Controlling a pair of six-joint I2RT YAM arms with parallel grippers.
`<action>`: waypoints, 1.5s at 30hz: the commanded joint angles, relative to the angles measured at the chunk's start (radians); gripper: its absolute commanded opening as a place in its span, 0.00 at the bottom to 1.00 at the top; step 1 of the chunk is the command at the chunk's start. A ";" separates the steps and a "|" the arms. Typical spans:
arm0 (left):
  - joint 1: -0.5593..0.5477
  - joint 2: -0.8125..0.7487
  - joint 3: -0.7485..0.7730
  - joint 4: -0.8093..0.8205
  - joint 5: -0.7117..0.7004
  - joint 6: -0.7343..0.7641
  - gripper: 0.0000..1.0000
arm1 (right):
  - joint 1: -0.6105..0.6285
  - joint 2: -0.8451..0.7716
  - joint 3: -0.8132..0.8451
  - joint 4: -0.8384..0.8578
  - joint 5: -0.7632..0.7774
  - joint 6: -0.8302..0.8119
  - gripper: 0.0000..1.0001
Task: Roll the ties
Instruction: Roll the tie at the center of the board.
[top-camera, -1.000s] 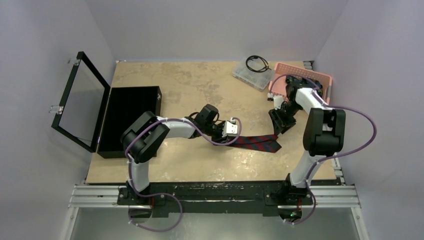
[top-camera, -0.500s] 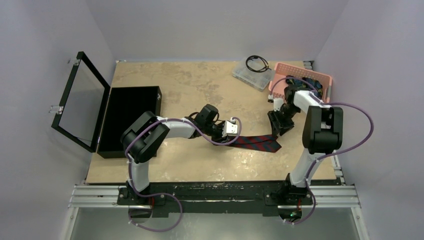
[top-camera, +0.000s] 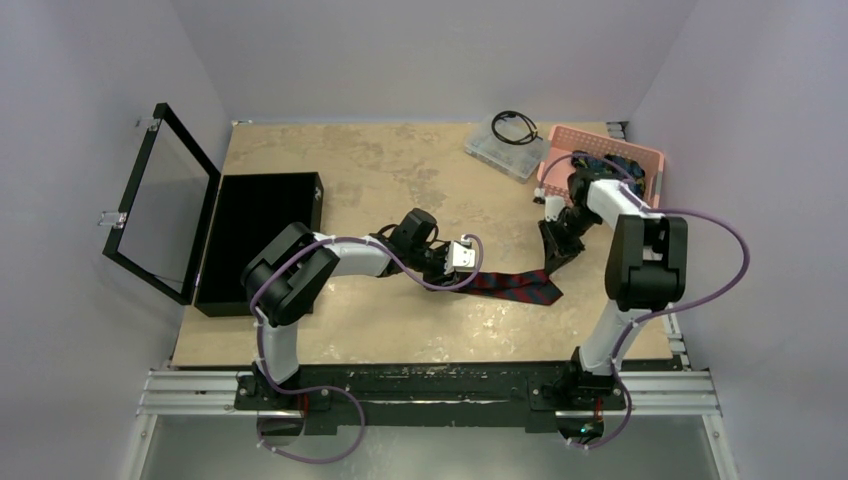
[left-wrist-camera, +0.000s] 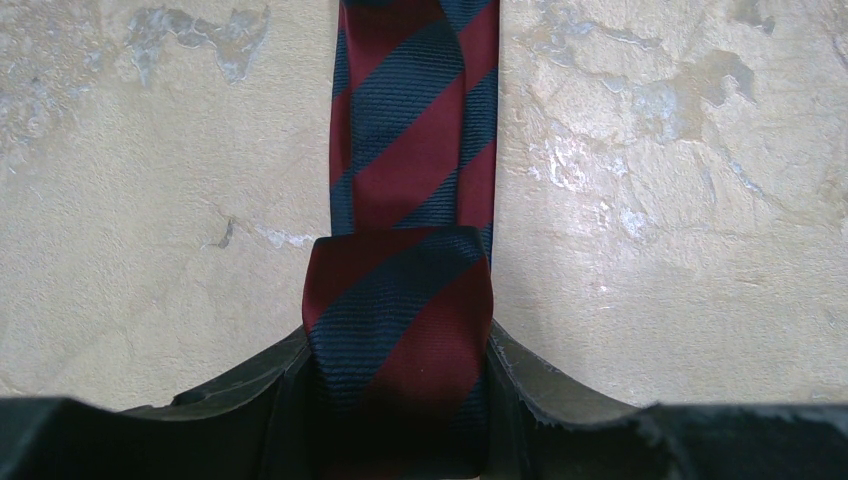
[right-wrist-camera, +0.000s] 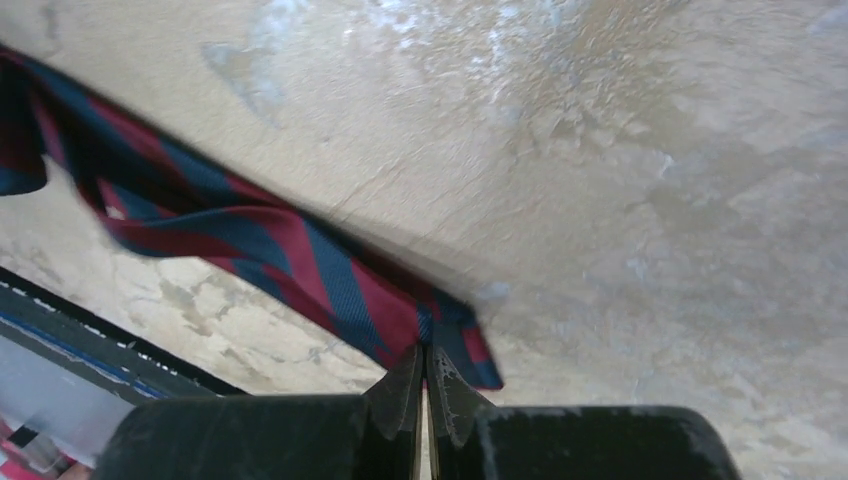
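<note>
The left gripper (left-wrist-camera: 398, 345) has its two fingers (left-wrist-camera: 270, 385) spread as wide as the cloth. They hold the folded-over end of the maroon tie with navy diagonal stripes (left-wrist-camera: 410, 150) between them, one finger against each edge of the fold. From that fold the tie runs straight away from the wrist, flat on the mottled beige table (left-wrist-camera: 150, 200). The right gripper (right-wrist-camera: 426, 365) has its fingertips pressed together. It pinches the same tie close to its other end, and a short corner of cloth sticks out just past the tips. From there the band slants off across the table in the right wrist view, which is blurred. From above, the tie lies right of the table's middle, stretched between the two grippers. The left gripper is at its left end and the right gripper just above its right end. Well to the left stands a black case (top-camera: 255, 240) with its lid (top-camera: 165, 200) raised. At the far right corner is a pink basket (top-camera: 645, 155). Just beside it is a clear plastic box (top-camera: 500, 155) with a black coiled cable (top-camera: 515, 127) on top.
</note>
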 joint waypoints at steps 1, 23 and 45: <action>-0.005 0.044 -0.058 -0.169 -0.086 0.012 0.01 | 0.003 -0.142 0.040 -0.131 -0.043 -0.048 0.00; -0.005 0.029 -0.065 -0.183 -0.084 0.008 0.01 | 0.002 0.029 -0.088 0.196 0.182 0.002 0.00; -0.020 0.027 -0.070 -0.147 -0.128 -0.147 0.01 | -0.002 0.038 0.044 0.163 0.164 -0.026 0.08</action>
